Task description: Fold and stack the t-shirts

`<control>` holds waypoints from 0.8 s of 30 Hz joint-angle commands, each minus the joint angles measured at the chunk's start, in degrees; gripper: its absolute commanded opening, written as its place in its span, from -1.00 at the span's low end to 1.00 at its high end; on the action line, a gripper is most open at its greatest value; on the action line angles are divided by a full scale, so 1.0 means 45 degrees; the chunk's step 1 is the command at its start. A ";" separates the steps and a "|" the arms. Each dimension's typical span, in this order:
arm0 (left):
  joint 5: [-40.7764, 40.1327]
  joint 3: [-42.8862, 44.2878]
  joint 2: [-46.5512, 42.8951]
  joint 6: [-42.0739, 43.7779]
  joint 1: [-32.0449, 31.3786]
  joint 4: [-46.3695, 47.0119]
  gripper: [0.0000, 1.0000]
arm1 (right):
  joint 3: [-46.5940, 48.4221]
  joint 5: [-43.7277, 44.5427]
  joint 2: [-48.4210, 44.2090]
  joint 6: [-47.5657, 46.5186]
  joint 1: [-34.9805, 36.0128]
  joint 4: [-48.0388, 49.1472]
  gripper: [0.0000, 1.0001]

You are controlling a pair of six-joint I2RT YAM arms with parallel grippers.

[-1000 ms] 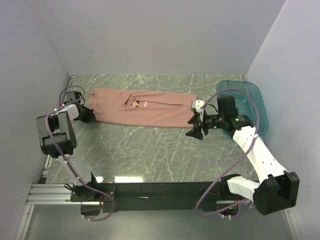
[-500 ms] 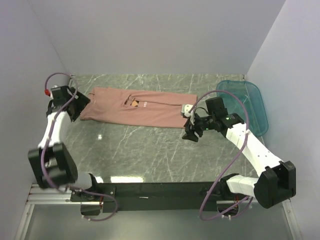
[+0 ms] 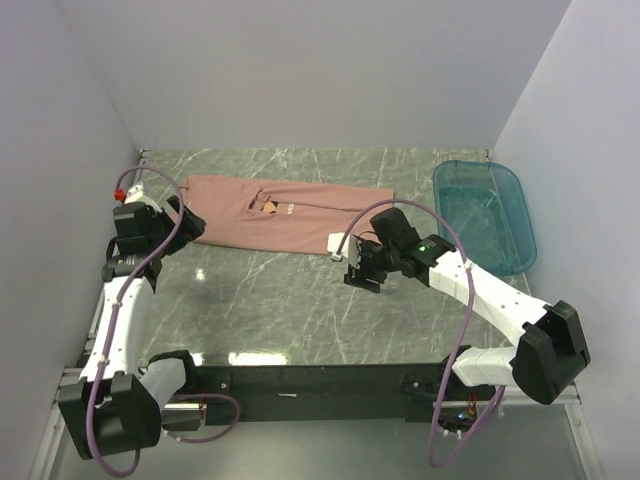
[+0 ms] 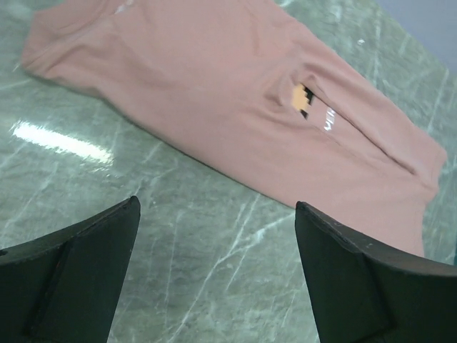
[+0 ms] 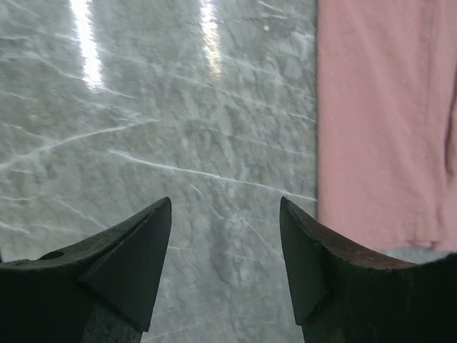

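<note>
Pink and folded into a long strip, the t-shirt [image 3: 290,215] lies along the far edge of the table [image 3: 290,310], with the left claw [image 3: 188,224] hanging wide open and empty at its left end. The right claw [image 3: 357,276], open and empty over bare stone by the shirt's near right corner, could pinch just one layer and drag the fold askew.

Dusty-pink tee [image 3: 300,215] lying flat on the tabletop [image 3: 280,300], folded into one long strip

The sides are tucked in, so it's a narrow band running left to right across the far half. A fold seam runs down its length, and a bit of the orange-brown pixel print [image 4: 300,97] and the white text [image 4: 328,121] peeks out there, left of centre. A few soft wrinkles.
</note>
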 commanded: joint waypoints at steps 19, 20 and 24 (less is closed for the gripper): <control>-0.0254 0.0119 -0.0882 0.0715 -0.0473 0.0595 0.90 | 0.1734 0.3865 0.3036 -0.1106 0.0625 0.1401 0.44; -0.0254 0.0119 -0.0920 0.0734 -0.0454 0.0576 0.90 | 0.1812 0.3885 0.3114 -0.1223 0.0625 0.1381 0.44; -0.0351 0.0119 -0.0960 0.0735 -0.0473 0.0576 0.90 | 0.1988 0.3787 0.3465 -0.1302 0.0625 0.1557 0.45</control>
